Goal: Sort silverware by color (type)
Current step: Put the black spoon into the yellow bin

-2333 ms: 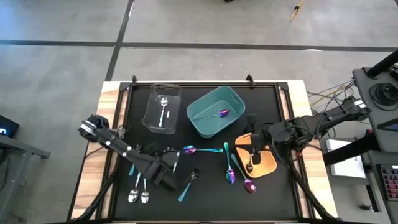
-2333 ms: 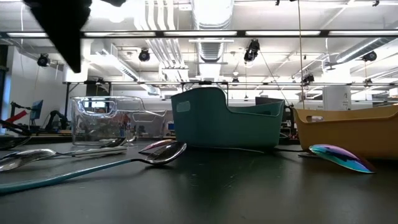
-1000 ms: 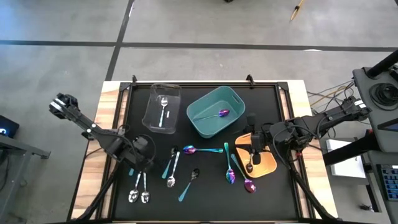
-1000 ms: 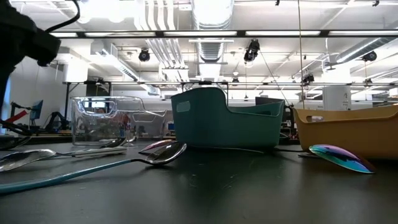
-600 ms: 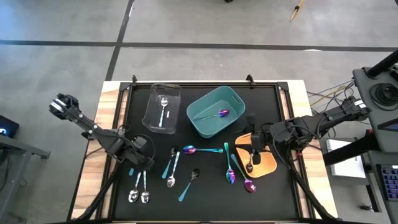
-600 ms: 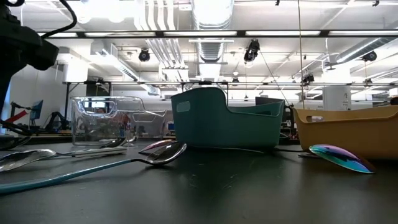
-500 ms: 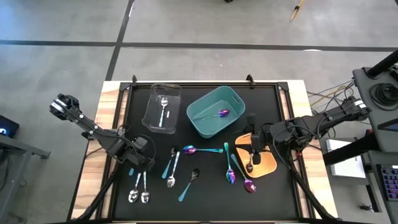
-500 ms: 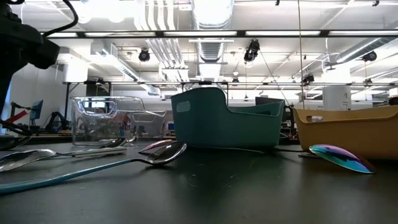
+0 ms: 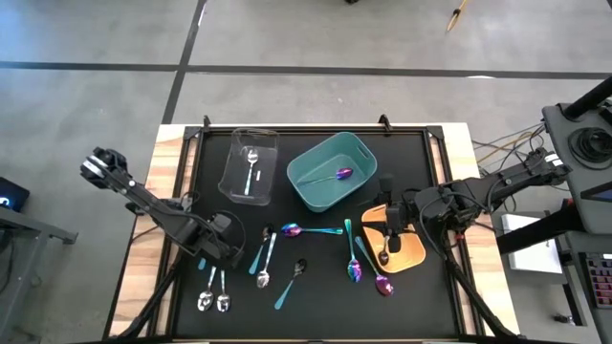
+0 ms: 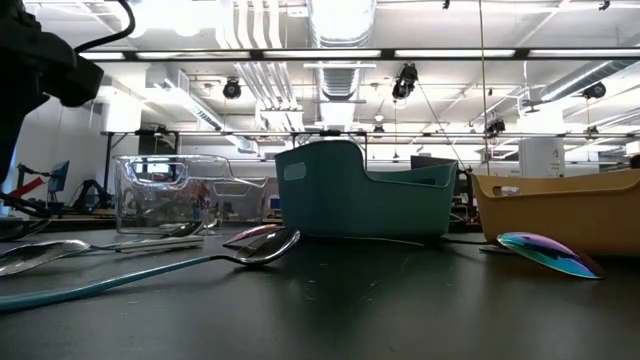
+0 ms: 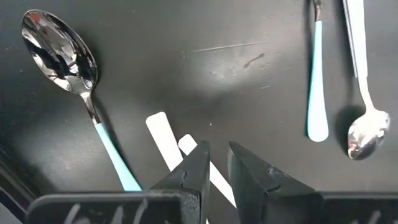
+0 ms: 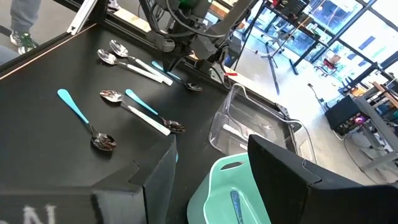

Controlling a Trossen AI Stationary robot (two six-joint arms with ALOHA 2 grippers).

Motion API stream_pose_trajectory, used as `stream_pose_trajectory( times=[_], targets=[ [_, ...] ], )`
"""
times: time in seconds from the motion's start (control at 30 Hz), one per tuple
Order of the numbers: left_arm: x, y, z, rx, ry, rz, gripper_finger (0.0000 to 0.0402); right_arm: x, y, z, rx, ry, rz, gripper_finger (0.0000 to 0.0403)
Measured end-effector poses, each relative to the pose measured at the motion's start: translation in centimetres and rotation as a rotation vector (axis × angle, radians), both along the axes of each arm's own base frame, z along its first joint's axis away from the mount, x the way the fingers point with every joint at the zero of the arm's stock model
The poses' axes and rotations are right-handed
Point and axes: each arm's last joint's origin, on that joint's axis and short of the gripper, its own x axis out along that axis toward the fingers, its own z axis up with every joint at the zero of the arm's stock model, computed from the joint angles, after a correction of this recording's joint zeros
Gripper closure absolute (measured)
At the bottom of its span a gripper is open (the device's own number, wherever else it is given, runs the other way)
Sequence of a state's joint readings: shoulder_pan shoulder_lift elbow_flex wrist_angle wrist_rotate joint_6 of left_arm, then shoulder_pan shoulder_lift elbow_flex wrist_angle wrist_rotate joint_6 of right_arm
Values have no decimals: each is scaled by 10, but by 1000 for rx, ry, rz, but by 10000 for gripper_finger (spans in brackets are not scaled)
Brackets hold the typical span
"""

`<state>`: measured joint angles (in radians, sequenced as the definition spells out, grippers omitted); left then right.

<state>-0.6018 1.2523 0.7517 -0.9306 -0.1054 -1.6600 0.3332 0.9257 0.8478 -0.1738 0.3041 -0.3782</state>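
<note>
Spoons lie scattered on the black mat. Two silver spoons (image 9: 214,300) lie near the left front, and their white handles (image 11: 165,134) run under my left gripper (image 9: 225,250), which hovers slightly open just above them and touches nothing. Beside it lie a dark teal-handled spoon (image 11: 59,53), another teal handle (image 11: 316,81) and a silver spoon (image 11: 367,134). Iridescent purple-blue spoons (image 9: 368,275) lie mid-table. My right gripper (image 9: 387,227) hangs open over the orange bin (image 9: 413,256). The clear bin holds a silver spoon (image 9: 251,170). The teal bin holds a purple one (image 9: 342,174).
The clear bin (image 9: 233,153) sits far left, the teal bin (image 9: 306,167) far centre and the orange bin to the right; in the low view they stand in a row behind the spoons (image 10: 255,248). A dark spoon (image 9: 383,253) lies in the orange bin. Wooden table edges frame the mat.
My left gripper has drifted a little toward the table's right and near edge, coming to hover over the handle ends of the two silver spoons. The spoons and the right arm have kept still.
</note>
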Motion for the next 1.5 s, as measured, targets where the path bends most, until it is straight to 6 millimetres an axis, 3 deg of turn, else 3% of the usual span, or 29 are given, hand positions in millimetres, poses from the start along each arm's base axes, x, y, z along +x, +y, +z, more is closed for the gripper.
stream_pose_trajectory(
  times=[0.2, 0.57, 1.13, 1.5],
  targets=[
    [1, -1, -3, 4, 16, 6, 356, 0, 0, 0, 0, 0, 0, 211],
    [-17, 11, -6, 109, 200, 103, 286, 0, 0, 0, 0, 0, 0, 211],
    [-29, 22, -32, 120, 215, 137, 283, 0, 0, 0, 0, 0, 0, 211],
    [-28, 22, -35, 152, 196, 210, 283, 0, 0, 0, 0, 0, 0, 211]
  ],
)
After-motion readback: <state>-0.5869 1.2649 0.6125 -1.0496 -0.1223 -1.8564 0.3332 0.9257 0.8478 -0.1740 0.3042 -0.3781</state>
